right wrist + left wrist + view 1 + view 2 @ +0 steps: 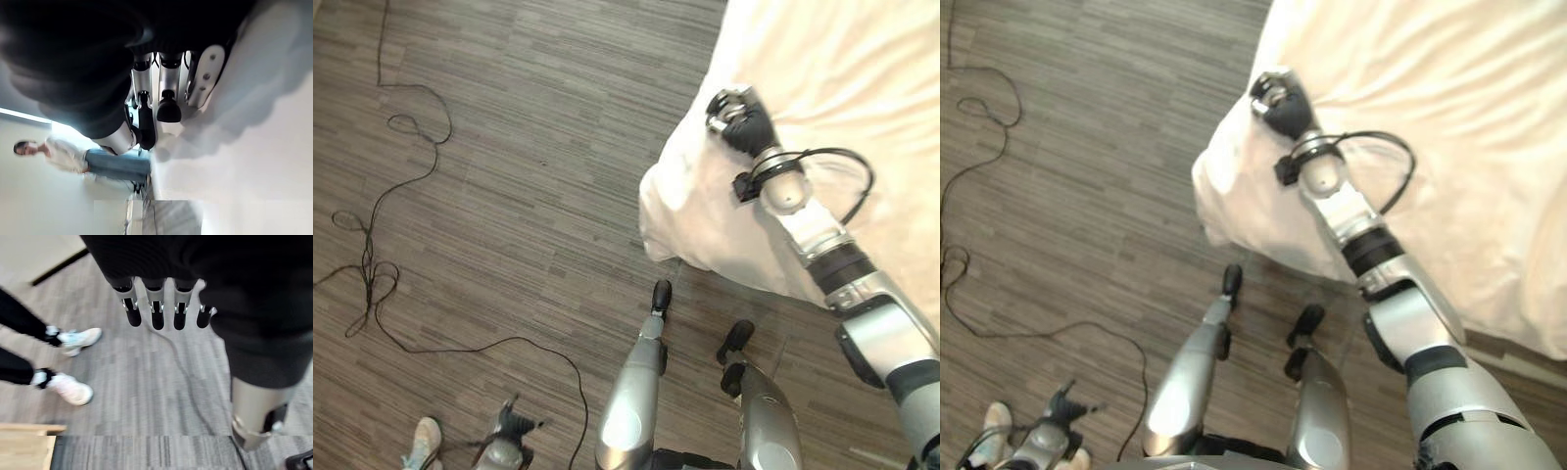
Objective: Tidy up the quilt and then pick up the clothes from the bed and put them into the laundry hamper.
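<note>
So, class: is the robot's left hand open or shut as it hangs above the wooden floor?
Open. The left hand hangs with silver fingers straight and holds nothing, above the grey wooden floor.

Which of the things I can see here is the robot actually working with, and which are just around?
Part of the job:
- cream quilt on the bed
- right robot hand, at the quilt's edge near the corner
- left robot hand, fingers straight, hanging over the floor

Just around:
- a person's white shoes
- another person standing farther off
- wood-look floor
</note>
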### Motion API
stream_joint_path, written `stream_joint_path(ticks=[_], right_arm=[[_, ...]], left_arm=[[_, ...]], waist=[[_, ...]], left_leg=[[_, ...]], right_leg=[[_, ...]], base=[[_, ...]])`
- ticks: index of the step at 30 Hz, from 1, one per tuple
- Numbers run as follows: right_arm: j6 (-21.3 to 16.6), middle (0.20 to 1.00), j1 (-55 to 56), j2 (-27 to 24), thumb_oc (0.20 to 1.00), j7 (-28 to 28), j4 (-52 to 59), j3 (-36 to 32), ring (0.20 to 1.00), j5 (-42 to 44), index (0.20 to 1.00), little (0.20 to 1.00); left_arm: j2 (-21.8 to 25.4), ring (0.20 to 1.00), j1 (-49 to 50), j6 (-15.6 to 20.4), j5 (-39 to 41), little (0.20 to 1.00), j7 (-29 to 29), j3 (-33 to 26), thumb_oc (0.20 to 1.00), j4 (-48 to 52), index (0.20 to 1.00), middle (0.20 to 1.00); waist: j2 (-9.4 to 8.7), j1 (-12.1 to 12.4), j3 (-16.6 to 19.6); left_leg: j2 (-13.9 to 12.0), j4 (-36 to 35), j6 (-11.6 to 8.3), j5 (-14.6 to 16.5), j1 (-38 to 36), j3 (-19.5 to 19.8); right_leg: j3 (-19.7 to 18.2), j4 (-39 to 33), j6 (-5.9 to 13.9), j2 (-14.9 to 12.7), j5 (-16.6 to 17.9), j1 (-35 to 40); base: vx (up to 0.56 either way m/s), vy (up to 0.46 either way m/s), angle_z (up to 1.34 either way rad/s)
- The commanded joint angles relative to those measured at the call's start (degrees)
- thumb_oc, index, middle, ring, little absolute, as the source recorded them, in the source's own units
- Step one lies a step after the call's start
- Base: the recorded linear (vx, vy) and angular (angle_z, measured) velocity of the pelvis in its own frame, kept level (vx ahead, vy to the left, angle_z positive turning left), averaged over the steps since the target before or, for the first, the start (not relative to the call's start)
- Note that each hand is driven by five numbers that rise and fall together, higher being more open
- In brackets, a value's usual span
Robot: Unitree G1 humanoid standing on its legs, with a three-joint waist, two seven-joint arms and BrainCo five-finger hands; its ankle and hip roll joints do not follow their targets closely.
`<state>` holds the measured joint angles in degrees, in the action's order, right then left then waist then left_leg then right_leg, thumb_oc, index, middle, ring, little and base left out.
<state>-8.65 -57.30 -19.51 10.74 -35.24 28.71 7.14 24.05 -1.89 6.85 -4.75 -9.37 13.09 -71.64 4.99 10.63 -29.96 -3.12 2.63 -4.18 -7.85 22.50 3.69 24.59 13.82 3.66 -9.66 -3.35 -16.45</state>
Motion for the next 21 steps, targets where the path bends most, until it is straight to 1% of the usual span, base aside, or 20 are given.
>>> stream_joint_path(ticks=[1,2,3,4,6,7,9,10,11,12,13,14,15,16,17,18,19,20,21], right_arm=[[1.48,0.2,11.21,9.63,0.2,-4.64,-6.53,6.12,0.2,-0.95,0.2,0.2],[1.48,0.2,11.24,9.63,0.2,-4.63,-6.52,6.14,0.2,-0.96,0.2,0.2],[1.78,0.2,14.33,11.16,0.2,-5.88,-6.71,7.92,0.2,-1.71,0.2,0.2],[2.82,0.2,23.65,12.84,0.2,-10.5,-5.58,13.25,0.2,-4.81,0.2,0.2],[2.64,0.2,25.41,13.63,0.2,-11.2,-6.36,13.92,0.2,-5.33,0.2,0.2],[2.39,0.2,28.88,13.64,0.2,-11.95,-5.12,13.45,0.2,-4.94,0.2,0.2],[1.63,0.2,31.16,11.8,0.2,-12.71,1.02,11.82,0.2,-1.98,0.2,0.2],[1.68,0.2,31.2,11.75,0.2,-12.72,1.1,11.81,0.2,-1.97,0.2,0.2],[1.25,0.2,32.0,9.94,0.2,-13.59,6.59,10.15,0.2,1.7,0.2,0.2],[-0.51,0.2,34.42,5.08,0.2,-15.05,20.62,5.7,0.2,9.52,0.2,0.2],[-0.43,0.2,34.48,5.01,0.2,-15.05,20.74,5.66,0.2,9.53,0.2,0.2],[-2.1,0.2,35.25,3.07,0.2,-15.59,27.78,2.49,0.2,12.92,0.2,0.2],[-2.07,0.2,35.26,3.05,0.2,-15.59,27.82,2.46,0.2,12.93,0.2,0.2],[-3.07,0.2,34.6,2.58,0.2,-14.93,30.53,0.69,0.2,13.61,0.2,0.2],[-3.74,0.2,33.19,2.6,0.2,-14.12,31.42,-0.37,0.2,13.72,0.2,0.2],[-4.27,0.2,31.71,2.49,0.2,-13.44,32.04,-1.4,0.2,13.86,0.2,0.2],[-4.87,0.2,28.98,2.65,0.2,-11.52,31.93,-2.29,0.2,12.84,0.2,0.2],[-4.87,0.2,27.88,2.81,0.2,-11.01,30.24,-2.39,0.2,12.89,0.2,0.2],[-4.71,0.2,26.21,3.3,0.2,-10.49,27.86,-2.66,0.2,13.05,0.2,0.2]], left_arm=[[-0.06,1.0,0.33,-2.05,-5.07,1.0,-0.5,2.92,1.0,-1.22,1.0,1.0],[-0.07,1.0,0.36,-2.04,-5.08,1.0,-0.51,2.91,1.0,-1.22,1.0,1.0],[-0.55,1.0,-0.2,-2.26,-5.68,1.0,-0.55,3.22,1.0,-1.35,1.0,1.0],[-0.53,1.0,-2.27,-2.13,-6.66,1.0,0.84,4.02,1.0,-0.3,1.0,1.0],[-0.94,1.0,-3.07,-1.6,-6.67,1.0,0.7,4.61,1.0,0.63,1.0,1.0],[-2.05,1.0,-5.63,-1.59,-6.54,1.0,0.41,6.28,1.0,2.55,1.0,1.0],[-1.53,1.0,-8.25,-1.42,-7.37,1.0,0.02,7.69,1.0,5.59,1.0,1.0],[-1.54,1.0,-8.24,-1.44,-7.37,1.0,0.02,7.71,1.0,5.61,1.0,1.0],[-0.98,1.0,-9.57,-1.36,-7.63,1.0,-0.28,7.76,1.0,7.31,1.0,1.0],[0.46,1.0,-10.8,-0.75,-7.78,1.0,-1.04,7.33,1.0,11.0,1.0,1.0],[0.44,1.0,-10.81,-0.76,-7.78,1.0,-1.04,7.36,1.0,11.02,1.0,1.0],[0.96,1.0,-12.38,-0.31,-7.44,1.0,-1.44,7.43,1.0,13.52,1.0,1.0],[0.96,1.0,-12.41,-0.32,-7.44,1.0,-1.44,7.45,1.0,13.52,1.0,1.0],[1.1,1.0,-13.03,-0.04,-6.92,1.0,-1.86,7.35,1.0,15.02,1.0,1.0],[1.13,1.0,-13.88,0.16,-6.5,1.0,-2.41,7.27,1.0,15.99,1.0,1.0],[1.57,1.0,-14.38,0.51,-6.4,1.0,-2.81,7.41,1.0,16.99,1.0,1.0],[2.28,1.0,-14.96,0.61,-6.21,1.0,-3.5,7.73,1.0,18.34,1.0,1.0],[2.4,1.0,-14.86,0.68,-5.99,1.0,-3.52,7.77,1.0,18.01,1.0,1.0],[1.81,1.0,-15.07,0.79,-5.3,1.0,-3.18,7.72,1.0,17.23,1.0,1.0]], waist=[[-3.43,1.73,0.66],[-3.42,1.72,0.65],[-3.86,1.42,0.72],[-5.29,0.26,1.27],[-5.57,0.1,1.64],[-6.49,-0.9,2.91],[-7.68,-2.46,4.68],[-7.66,-2.43,4.62],[-8.39,-3.63,5.56],[-9.44,-5.78,6.98],[-9.46,-5.8,7.09],[-9.67,-7.64,8.25],[-9.7,-7.65,8.35],[-9.67,-8.54,8.47],[-9.44,-8.83,7.99],[-9.24,-8.79,7.6],[-9.06,-9.27,6.52],[-9.1,-9.3,5.9],[-8.98,-9.03,5.3]], left_leg=[[-4.02,5.29,-3.44,6.72,2.2,-2.99],[-4.02,5.27,-3.44,6.72,2.15,-3.0],[-4.07,5.29,-3.36,7.04,1.65,-3.0],[-4.04,5.6,-3.06,8.3,-0.85,-2.9],[-3.93,5.34,-2.94,8.59,-2.1,-2.82],[-3.56,4.46,-2.45,9.06,-4.92,-2.78],[-3.2,3.34,-1.94,9.6,-7.72,-3.17],[-3.2,3.29,-1.94,9.59,-7.84,-3.19],[-2.85,2.82,-1.55,9.63,-8.87,-3.55],[-2.47,1.58,-0.7,10.27,-11.8,-4.99],[-2.38,1.47,-0.64,10.1,-11.7,-4.98],[-1.92,-0.25,0.09,10.73,-14.58,-6.3],[-1.84,-0.33,0.14,10.58,-14.45,-6.3],[-1.65,-1.09,0.59,10.82,-15.74,-7.35],[-1.97,-1.55,0.82,11.01,-16.84,-8.95],[-2.58,-1.34,0.98,11.41,-17.25,-10.59],[-3.51,0.27,0.98,12.01,-16.31,-12.43],[-3.41,2.14,1.02,12.82,-15.36,-13.43],[-2.8,3.74,1.38,13.48,-14.29,-14.6]], right_leg=[[-2.92,-3.01,5.17,-7.05,0.21,-1.58],[-2.92,-3.04,5.17,-7.04,0.22,-1.53],[-2.99,-3.43,5.15,-6.97,0.29,-0.85],[-3.1,-4.94,5.2,-6.57,0.62,1.85],[-2.91,-5.87,5.26,-6.51,0.78,3.21],[-2.75,-7.39,5.44,-6.45,1.26,5.74],[-2.97,-8.95,5.84,-6.43,1.89,8.1],[-2.97,-8.98,5.84,-6.43,1.9,8.2],[-3.25,-9.38,6.09,-6.57,2.38,8.75],[-4.54,-9.21,6.71,-6.74,2.65,9.44],[-4.52,-9.3,6.73,-6.82,2.78,9.34],[-5.91,-8.03,7.46,-7.31,2.72,9.18],[-5.9,-8.12,7.48,-7.37,2.86,9.06],[-6.74,-6.12,8.3,-8.1,3.39,8.09],[-7.24,-3.55,8.88,-8.81,3.93,6.5],[-6.3,-0.65,9.2,-9.63,4.31,4.54],[-4.37,5.09,9.51,-8.3,3.81,0.03],[-3.68,6.89,9.65,-7.55,3.5,-2.0],[-0.94,7.18,9.66,-8.56,4.47,-3.26]], base=[[0.01,0.044,0.14],[0.0,0.046,0.07],[0.03,0.056,-0.01],[0.03,0.056,-0.01],[0.04,0.056,0.0],[0.08,0.086,-0.05],[0.09,0.083,-0.11],[0.06,0.077,-0.18],[0.07,0.15,-0.25],[0.07,0.153,-0.3],[0.08,0.209,-0.33],[0.03,0.106,-0.37],[0.02,0.17,-0.49],[-0.04,0.132,-0.64],[-0.07,0.156,-0.54],[-0.12,0.051,-0.88],[-0.1,-0.003,-0.92],[-0.09,0.01,-1.21],[-0.04,0.048,-0.79]])
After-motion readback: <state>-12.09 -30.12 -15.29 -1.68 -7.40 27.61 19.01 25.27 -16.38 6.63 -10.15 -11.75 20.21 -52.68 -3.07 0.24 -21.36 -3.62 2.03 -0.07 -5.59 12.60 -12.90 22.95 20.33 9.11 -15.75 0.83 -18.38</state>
